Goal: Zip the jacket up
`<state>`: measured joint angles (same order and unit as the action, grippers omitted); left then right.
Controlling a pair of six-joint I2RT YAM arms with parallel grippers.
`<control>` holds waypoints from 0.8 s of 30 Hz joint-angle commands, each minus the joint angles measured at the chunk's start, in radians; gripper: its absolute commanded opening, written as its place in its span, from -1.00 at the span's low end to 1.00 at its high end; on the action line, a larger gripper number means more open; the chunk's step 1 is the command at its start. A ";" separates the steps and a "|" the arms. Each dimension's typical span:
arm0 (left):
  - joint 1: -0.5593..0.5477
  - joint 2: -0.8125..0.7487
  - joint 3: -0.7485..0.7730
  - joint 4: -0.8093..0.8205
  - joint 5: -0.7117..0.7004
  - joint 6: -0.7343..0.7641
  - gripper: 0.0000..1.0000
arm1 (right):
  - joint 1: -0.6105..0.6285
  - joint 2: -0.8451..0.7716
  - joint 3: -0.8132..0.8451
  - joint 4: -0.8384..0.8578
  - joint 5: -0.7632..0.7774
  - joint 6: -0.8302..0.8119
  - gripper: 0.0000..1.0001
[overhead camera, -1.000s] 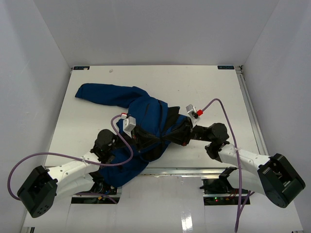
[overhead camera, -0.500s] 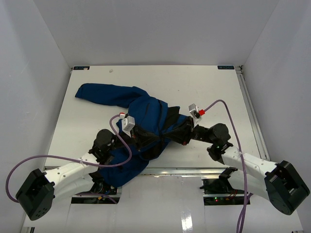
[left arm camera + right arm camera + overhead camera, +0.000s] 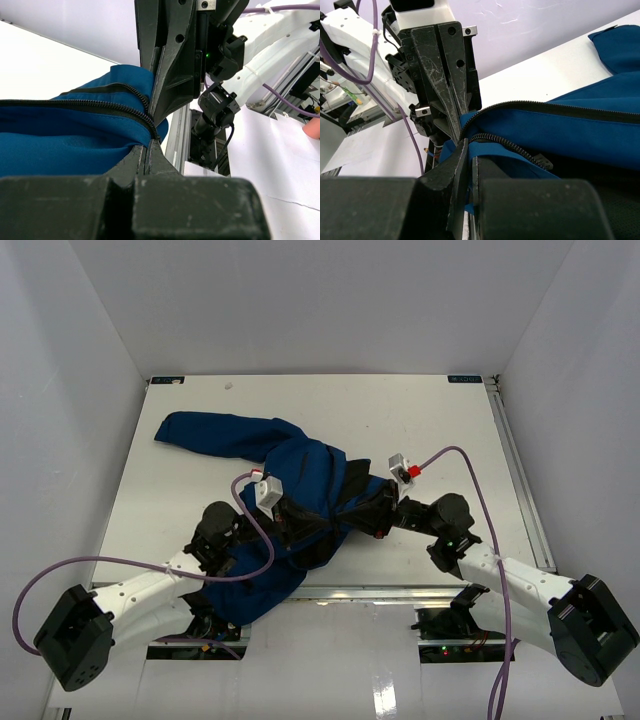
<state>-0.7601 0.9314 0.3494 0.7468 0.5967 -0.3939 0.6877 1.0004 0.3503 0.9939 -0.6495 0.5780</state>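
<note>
Jacket (image 3: 290, 465) sits left of centre on the white table (image 3: 420, 420), bunched up. One sleeve (image 3: 215, 432) runs out toward the far-left corner, and the hem end hangs over the near edge between the arm bases. Your left gripper (image 3: 147, 145) is pressed together on the jacket's edge, with the black zipper teeth (image 3: 125, 112) running straight into its tips. Your right gripper (image 3: 465, 150) is also clamped, with a fold of blue fabric caught between its fingers just below the other zipper row (image 3: 560, 107). The two grippers face each other almost tip to tip over the jacket's near-middle, so there's very little slack between them. In the top view the left gripper (image 3: 290, 520) and right gripper (image 3: 370, 520) are both over dark lining. For room, you've got bare table far of the jacket up to the back wall, and bare table right of the right arm out to the side rail (image 3: 515, 460). The near side is tight: the metal edge rail (image 3: 400, 592) runs just behind both forearms. On the left, the sleeve sits near the table's left edge.
</note>
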 commanded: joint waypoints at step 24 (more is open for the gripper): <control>-0.012 0.039 0.067 -0.124 0.022 0.059 -1.00 | -0.010 -0.080 0.087 -0.089 0.118 -0.059 -0.84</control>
<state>-0.7648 0.9607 0.3943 0.6752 0.5836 -0.3498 0.6876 0.9274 0.3649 0.8401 -0.5867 0.5407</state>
